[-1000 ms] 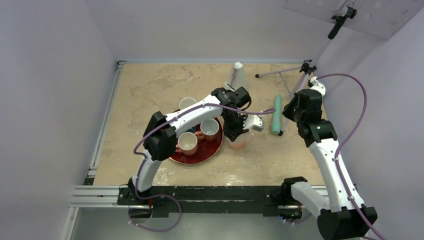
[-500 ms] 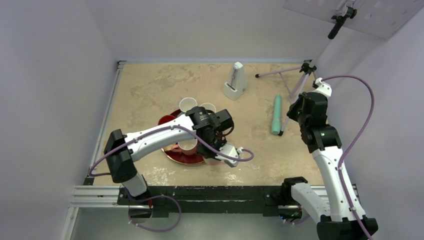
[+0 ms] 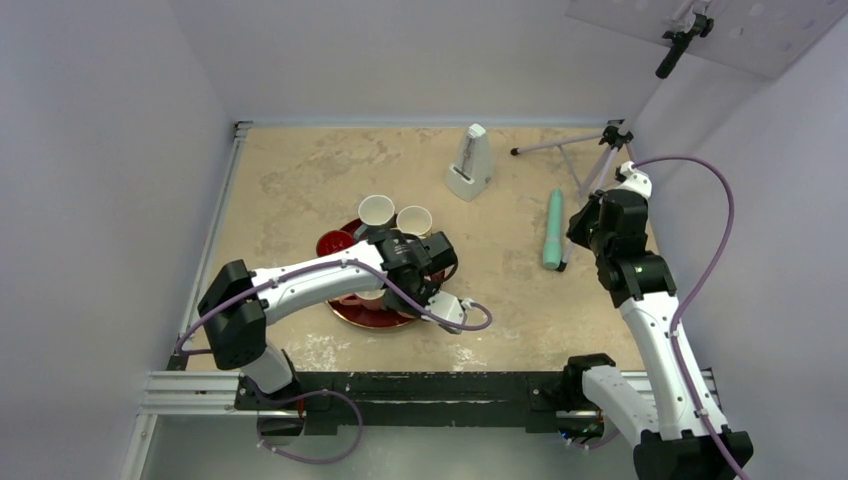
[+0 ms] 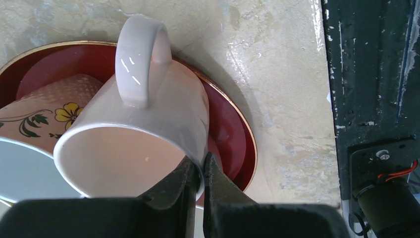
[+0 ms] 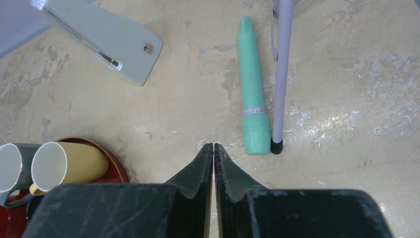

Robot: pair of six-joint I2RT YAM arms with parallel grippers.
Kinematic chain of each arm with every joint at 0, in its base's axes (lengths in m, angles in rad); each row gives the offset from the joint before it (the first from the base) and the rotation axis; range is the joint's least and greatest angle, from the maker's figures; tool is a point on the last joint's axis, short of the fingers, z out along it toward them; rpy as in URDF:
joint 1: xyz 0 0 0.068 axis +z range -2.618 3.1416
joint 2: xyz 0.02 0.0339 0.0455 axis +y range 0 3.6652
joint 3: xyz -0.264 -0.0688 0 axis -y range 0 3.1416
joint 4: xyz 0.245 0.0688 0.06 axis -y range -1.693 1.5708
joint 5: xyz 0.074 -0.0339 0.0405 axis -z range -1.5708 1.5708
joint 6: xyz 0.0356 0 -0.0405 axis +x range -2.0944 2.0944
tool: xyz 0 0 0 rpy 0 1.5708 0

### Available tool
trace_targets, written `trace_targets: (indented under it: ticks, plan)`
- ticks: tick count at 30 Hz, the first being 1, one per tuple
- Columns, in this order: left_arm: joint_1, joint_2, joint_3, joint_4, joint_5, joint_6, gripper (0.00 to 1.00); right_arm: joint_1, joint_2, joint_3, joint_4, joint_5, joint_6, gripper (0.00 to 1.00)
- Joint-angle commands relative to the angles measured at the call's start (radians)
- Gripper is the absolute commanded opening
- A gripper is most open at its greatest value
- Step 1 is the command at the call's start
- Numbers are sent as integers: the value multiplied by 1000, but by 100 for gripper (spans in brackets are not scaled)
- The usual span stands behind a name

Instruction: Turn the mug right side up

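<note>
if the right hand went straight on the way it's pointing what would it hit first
Most likely the bare table, beside the thick end of the teal tool. The shut right hand has nothing else in front of it, though depth is hard to judge.

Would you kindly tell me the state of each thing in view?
Pink mug, tilted, gripped at its rim.
Left gripper, jaws shut on the mug's rim.
Right gripper, jaws shut, empty.
Yellow mug, upright.
Metronome, standing.
Teal tube, lying flat.
</note>
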Motion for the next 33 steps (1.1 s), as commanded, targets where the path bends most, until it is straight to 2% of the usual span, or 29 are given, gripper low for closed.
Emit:
trace_targets:
  ticks: [1, 6, 14, 15, 18, 22, 23, 24, 29, 31, 33]
  plan:
    - [19, -37, -38, 116, -33, -6, 0, -5, -21, 0, 49, -19, -3, 8]
    - [59, -29, -83, 177, -54, 32, 0, -5, -27, 13, 48, -32, -7, 8]
    - [74, 12, -92, 156, -13, 43, 0, -6, 0, -19, 78, -85, -5, 8]
    - [74, 19, -83, 148, -12, 35, 8, -6, 5, -23, 81, -90, -6, 8]
    - [74, 20, -61, 132, -6, 13, 41, -5, 17, -33, 85, -97, -11, 9]
    - [74, -22, -11, 86, 29, -23, 69, -5, 26, -36, 95, -104, -16, 11]
    - [74, -37, 5, 67, 37, -36, 73, -5, 28, -38, 96, -105, -16, 12]
    - [74, -52, 26, 47, 46, -50, 81, -4, 31, -38, 101, -105, -17, 12]
    - [90, -160, 178, -71, 76, -170, 87, -5, 44, -39, 131, -127, -37, 14]
    - [152, -219, 211, -65, 98, -276, 89, -5, 41, -46, 163, -148, -60, 15]
    - [266, -298, 192, 26, 88, -446, 93, -4, 20, -60, 218, -180, -79, 20]
